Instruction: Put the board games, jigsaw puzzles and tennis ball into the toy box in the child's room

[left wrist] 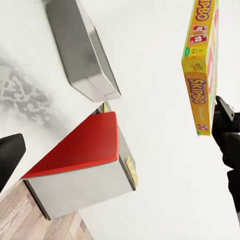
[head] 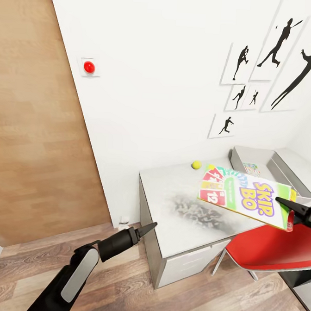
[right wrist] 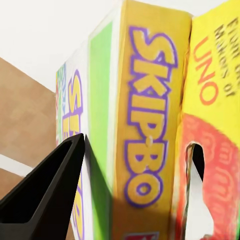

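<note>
My right gripper (head: 287, 212) is shut on the right end of the large yellow-green Skip-Bo board game (head: 243, 195), holding it tilted above the table (head: 171, 193). The box's edge (right wrist: 150, 125) stands close against one finger (right wrist: 47, 192) in the right wrist view, and the left wrist view has the box (left wrist: 202, 65) on edge. The tennis ball (head: 196, 165) rests near the table's back edge. The toy box (head: 241, 156) sits at the table's far right with a small printed box (head: 250, 168) inside; its grey wall (left wrist: 82, 50) is in the left wrist view too. My left gripper (head: 148, 229) hangs open and empty beside the table's front left corner.
A red chair (head: 269, 249) is tucked at the table's right front, under the held box, with its red seat (left wrist: 80, 145) in the left wrist view. White drawers (head: 189, 264) face me. A white wall with framed silhouettes (head: 274, 48) stands behind; a wooden door (head: 33, 119) is at the left.
</note>
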Robot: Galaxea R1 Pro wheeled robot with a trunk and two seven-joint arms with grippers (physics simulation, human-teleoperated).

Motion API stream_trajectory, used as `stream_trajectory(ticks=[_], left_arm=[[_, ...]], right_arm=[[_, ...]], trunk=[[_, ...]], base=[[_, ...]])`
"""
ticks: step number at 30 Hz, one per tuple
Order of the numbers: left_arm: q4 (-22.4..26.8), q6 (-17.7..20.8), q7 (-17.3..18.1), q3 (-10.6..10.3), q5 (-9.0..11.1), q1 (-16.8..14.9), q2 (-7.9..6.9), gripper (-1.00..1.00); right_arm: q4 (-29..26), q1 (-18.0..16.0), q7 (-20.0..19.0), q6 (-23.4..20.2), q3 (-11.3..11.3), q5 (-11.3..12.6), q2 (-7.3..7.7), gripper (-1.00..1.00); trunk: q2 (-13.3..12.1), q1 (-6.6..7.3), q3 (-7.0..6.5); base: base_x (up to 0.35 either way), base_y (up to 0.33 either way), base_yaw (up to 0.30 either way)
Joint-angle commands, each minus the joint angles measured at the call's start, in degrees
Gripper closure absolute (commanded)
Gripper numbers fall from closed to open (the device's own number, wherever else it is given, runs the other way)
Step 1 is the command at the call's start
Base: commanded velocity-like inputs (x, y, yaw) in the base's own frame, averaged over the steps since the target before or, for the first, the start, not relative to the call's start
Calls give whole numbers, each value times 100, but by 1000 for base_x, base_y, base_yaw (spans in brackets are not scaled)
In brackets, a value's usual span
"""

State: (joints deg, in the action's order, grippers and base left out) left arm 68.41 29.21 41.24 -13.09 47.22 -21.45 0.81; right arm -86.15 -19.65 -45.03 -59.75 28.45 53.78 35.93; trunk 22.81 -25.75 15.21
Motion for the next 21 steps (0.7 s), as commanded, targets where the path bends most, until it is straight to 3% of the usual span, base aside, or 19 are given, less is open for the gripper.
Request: stream_trajectory(ticks=[1, 9, 15, 19, 21], left_arm=[[1, 45, -24, -4, 40, -12, 28, -100], [2, 146, -547, -29, 34, -231, 374, -100], [7, 320, -1206, -472, 88, -622, 590, -100], [-36, 526, -1518, -713, 295, -890, 658, -100], [-47, 776, -1740, -811, 574, -1093, 681, -100]], right_arm=[[3, 0, -24, -25, 44, -25, -10, 100], [175, -61, 138, -25, 186, -20, -27, 100], [568, -570, 602, -25, 328, -2, -14, 100], [757, -975, 994, -25, 506, -2, -2, 100], [873, -1165, 1287, -25, 671, -1, 6, 100]], trunk=[[11, -3, 10], [11, -3, 10], [11, -3, 10], [11, -3, 10], [11, -3, 10]], base=[[0, 0, 0], [0, 0, 0], [0, 0, 0], [0, 0, 0], [0, 0, 0]])
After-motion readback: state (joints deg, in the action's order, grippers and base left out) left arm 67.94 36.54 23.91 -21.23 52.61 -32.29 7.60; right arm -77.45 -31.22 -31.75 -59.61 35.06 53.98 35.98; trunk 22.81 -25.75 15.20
